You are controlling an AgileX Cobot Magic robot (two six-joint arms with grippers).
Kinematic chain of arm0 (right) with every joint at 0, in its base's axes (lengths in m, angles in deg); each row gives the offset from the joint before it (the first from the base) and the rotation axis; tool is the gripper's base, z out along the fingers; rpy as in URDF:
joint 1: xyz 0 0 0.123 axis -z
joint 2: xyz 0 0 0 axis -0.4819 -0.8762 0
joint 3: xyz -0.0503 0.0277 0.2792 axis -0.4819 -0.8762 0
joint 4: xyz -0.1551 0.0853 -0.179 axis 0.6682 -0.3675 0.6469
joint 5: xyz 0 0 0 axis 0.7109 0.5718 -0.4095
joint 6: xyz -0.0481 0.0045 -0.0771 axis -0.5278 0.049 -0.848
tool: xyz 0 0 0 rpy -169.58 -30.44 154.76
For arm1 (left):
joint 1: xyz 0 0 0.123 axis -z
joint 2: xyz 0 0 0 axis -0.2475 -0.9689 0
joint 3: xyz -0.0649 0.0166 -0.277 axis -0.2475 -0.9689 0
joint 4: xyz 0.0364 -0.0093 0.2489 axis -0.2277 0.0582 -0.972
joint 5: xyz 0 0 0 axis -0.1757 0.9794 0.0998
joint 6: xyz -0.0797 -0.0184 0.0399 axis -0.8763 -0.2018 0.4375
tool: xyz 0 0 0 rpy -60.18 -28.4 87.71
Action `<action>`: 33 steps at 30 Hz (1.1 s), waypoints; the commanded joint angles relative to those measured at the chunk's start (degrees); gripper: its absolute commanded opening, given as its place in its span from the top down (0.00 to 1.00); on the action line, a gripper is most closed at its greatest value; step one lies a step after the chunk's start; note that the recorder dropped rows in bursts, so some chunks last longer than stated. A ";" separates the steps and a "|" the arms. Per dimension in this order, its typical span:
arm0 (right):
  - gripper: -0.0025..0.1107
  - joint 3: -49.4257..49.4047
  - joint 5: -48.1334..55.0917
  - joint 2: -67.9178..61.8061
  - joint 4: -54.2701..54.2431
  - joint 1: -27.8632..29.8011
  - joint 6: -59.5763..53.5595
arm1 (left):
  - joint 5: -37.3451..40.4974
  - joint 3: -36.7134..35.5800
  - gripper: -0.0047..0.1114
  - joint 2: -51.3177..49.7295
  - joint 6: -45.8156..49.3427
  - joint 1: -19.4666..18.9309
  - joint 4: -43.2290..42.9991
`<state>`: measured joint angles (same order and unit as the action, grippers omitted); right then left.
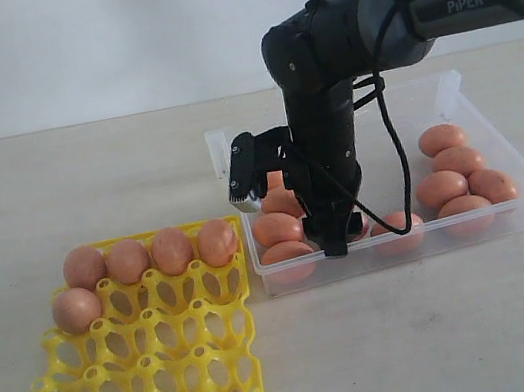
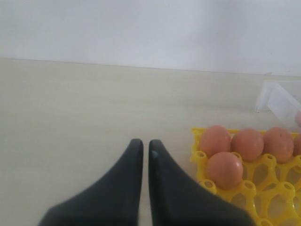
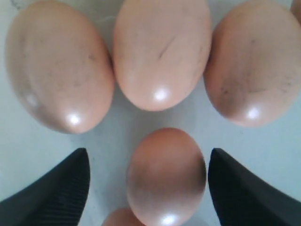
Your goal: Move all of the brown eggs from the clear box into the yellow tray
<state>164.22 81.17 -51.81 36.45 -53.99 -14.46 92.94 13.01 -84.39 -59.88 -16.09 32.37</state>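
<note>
frontally, a pale cream table (image 1: 418, 331) with a matt top meets a plain white wall (image 1: 63, 48) at twelve o'clock, and the light is soft and even. the clear box (image 1: 473, 98) sits on the table at three o'clock, with the yellow tray (image 1: 172, 374) just beside it at eight o'clock. brown eggs (image 1: 456, 172) lie in two clusters in the box, one at its three o'clock end and one at its nine o'clock end under my arm. five more sit in tray cups: four along the twelve o'clock row and one at the nine o'clock end of the next row. my right gripper (image 3: 148, 157) reaches down into the box. its fingers are spread wide either side of one egg, with box floor showing in both gaps, and they grip nothing. my left gripper (image 2: 145, 143) hangs over the table near the tray's filled corner, fingers drawn together to a thin slit, empty.
</note>
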 commanded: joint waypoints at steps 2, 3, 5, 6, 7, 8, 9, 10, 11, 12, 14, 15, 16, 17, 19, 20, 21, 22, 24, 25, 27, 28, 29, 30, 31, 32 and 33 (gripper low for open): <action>0.42 0.27 -0.16 -0.26 -0.25 0.08 -0.58 | -0.41 -0.23 0.92 0.20 -0.01 0.36 -0.31; 0.42 0.27 -0.16 -0.26 -0.25 0.08 -0.58 | -0.41 -0.23 0.92 0.20 -0.01 0.36 -0.31; 0.44 0.27 0.06 -0.49 -0.25 0.08 -0.13 | -0.41 -0.23 0.92 0.20 -0.01 0.36 -0.31; 0.45 0.27 0.06 -0.80 -0.03 0.08 -0.12 | -0.41 -0.23 0.92 0.20 -0.01 0.36 -0.31; 0.46 0.27 0.06 -1.08 0.70 0.12 0.00 | -0.41 -0.23 0.92 0.20 -0.01 0.36 -0.31; 0.47 0.27 -0.04 -1.64 1.30 0.24 0.78 | -0.41 -0.23 0.92 0.20 -0.01 0.36 -0.31; 0.48 0.27 -0.17 -1.88 1.86 0.52 1.66 | -0.41 -0.23 0.92 0.20 -0.01 0.36 -0.31; 0.48 0.27 -0.34 -2.23 1.81 0.63 2.84 | -0.41 -0.23 0.92 0.20 -0.01 0.36 -0.31; 0.48 0.27 -0.47 -2.35 1.81 0.75 4.30 | -0.41 -0.23 0.92 0.20 -0.01 0.36 -0.31; 0.48 0.27 -0.47 -2.49 1.95 0.75 5.07 | -0.41 -0.23 0.92 0.20 -0.01 0.36 -0.31; 0.51 0.27 -0.47 -2.58 2.07 0.75 5.61 | -0.41 -0.23 0.92 0.20 -0.01 0.36 -0.31; 0.54 0.27 -0.47 -2.58 2.37 0.75 5.61 | -0.41 -0.23 0.92 0.20 -0.01 0.36 -0.31; 0.60 0.27 -0.57 -2.58 2.84 0.75 5.61 | -0.41 -0.23 0.92 0.20 -0.01 0.36 -0.31; 0.67 0.27 -0.57 -2.58 3.70 0.75 5.61 | -0.41 -0.23 0.92 0.20 -0.01 0.36 -0.31; 0.83 0.27 -0.57 -2.58 5.75 0.75 5.61 | -0.41 -0.23 0.92 0.20 -0.01 0.36 -0.31; 0.91 0.27 -0.57 -2.58 6.58 0.75 5.61 | -0.41 -0.23 0.92 0.20 -0.01 0.36 -0.31; 0.98 0.27 -0.57 -2.58 7.22 0.75 5.75 | -0.41 -0.23 0.92 0.20 -0.01 0.36 -0.31; 0.98 0.27 -0.57 -2.58 7.78 0.75 6.70 | -0.41 -0.23 0.92 0.20 -0.01 0.36 -0.31; 0.98 0.27 -1.12 -2.45 8.64 0.75 9.37 | -0.41 -0.23 0.92 0.20 -0.01 0.36 -0.31; 0.98 0.27 -1.69 -2.19 8.64 0.75 11.18 | -0.41 -0.23 0.92 0.20 -0.01 0.36 -0.31; 0.98 0.27 -3.24 -0.66 7.73 0.75 16.05 | -0.41 -0.23 0.92 0.20 -0.01 0.36 -0.31; 0.98 0.27 -4.03 0.49 6.35 0.75 18.62 | -0.41 -0.23 0.92 0.20 -0.01 0.36 -0.31; 0.98 0.27 -5.25 1.92 4.41 0.89 20.98 | -0.41 -0.23 0.92 0.20 -0.01 0.36 -0.31; 0.98 -0.23 -7.17 3.35 1.64 1.14 23.01 | -0.41 -0.23 0.92 0.20 -0.01 0.36 -0.31; 0.98 -1.39 -10.53 5.48 -1.81 1.27 25.57 | -0.41 -0.23 0.92 0.20 -0.01 0.36 -0.31; 0.98 -3.19 -14.49 7.87 -4.62 1.30 28.13 | -0.41 -0.23 0.92 0.20 -0.01 0.36 -0.31; 0.98 -5.74 -19.24 10.59 -6.75 1.30 31.15 | -0.41 -0.23 0.92 0.20 -0.01 0.36 -0.31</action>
<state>162.27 70.77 -47.70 36.08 -53.17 9.37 92.94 13.01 -84.39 -59.88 -16.09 32.37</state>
